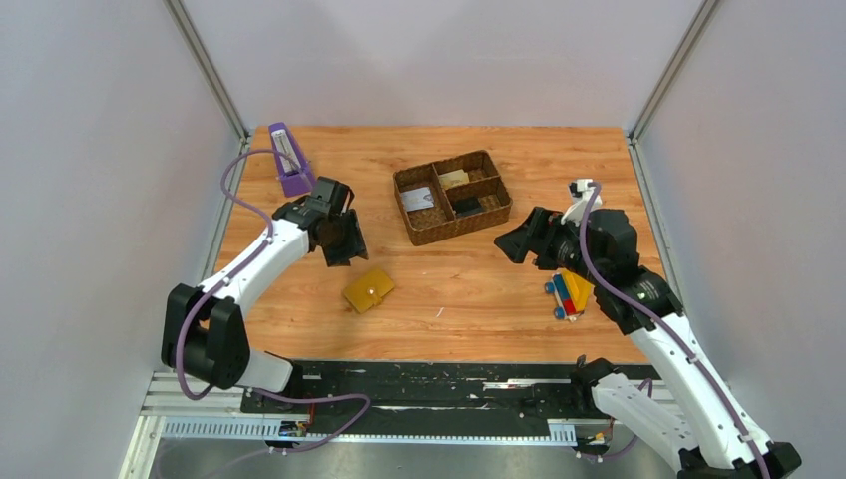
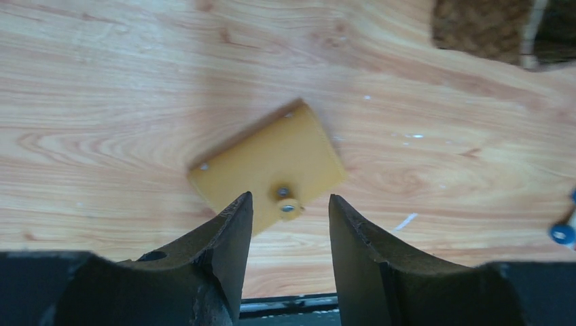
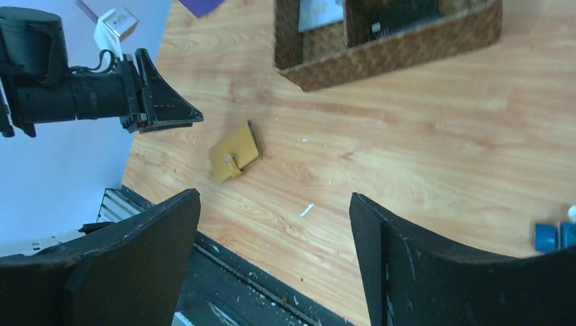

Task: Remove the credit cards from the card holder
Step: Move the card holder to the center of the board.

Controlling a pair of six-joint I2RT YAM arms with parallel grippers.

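Top external view: the card holder (image 1: 368, 288) lay closed and flat on the table (image 1: 469, 304), left of centre toward the near edge, mustard side up. The left gripper (image 2: 289, 200) hung above it, fingers parted, gripping nothing. The right gripper (image 3: 273, 197) was spread wide and empty, near a multicoloured toy (image 1: 567, 294). Farther back stood the woven compartment tray (image 1: 451, 197), then a purple object (image 1: 289, 160).

Mustard-yellow card holder (image 1: 368, 288) (plain), brown woven tray (image 1: 451, 197), purple stand (image 1: 290, 160).
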